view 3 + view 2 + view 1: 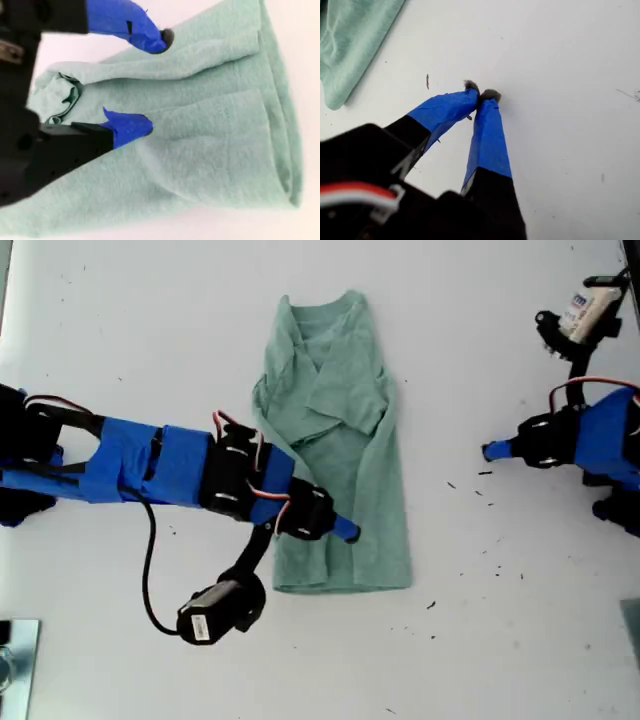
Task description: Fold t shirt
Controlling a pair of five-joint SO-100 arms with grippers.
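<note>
One t shirt lay folded lengthwise at the middle of one white table. My second gripper hovered wide open over its lower half. My first gripper, pinched closed and empty, rested apart at the exterior view's right.

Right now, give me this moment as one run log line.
t shirt: sides folded in, flat | my second gripper: open over shirt | my first gripper: shut, over bare table

A robotics lab bench: bare white table, taped arms, exposed wiring.
</note>
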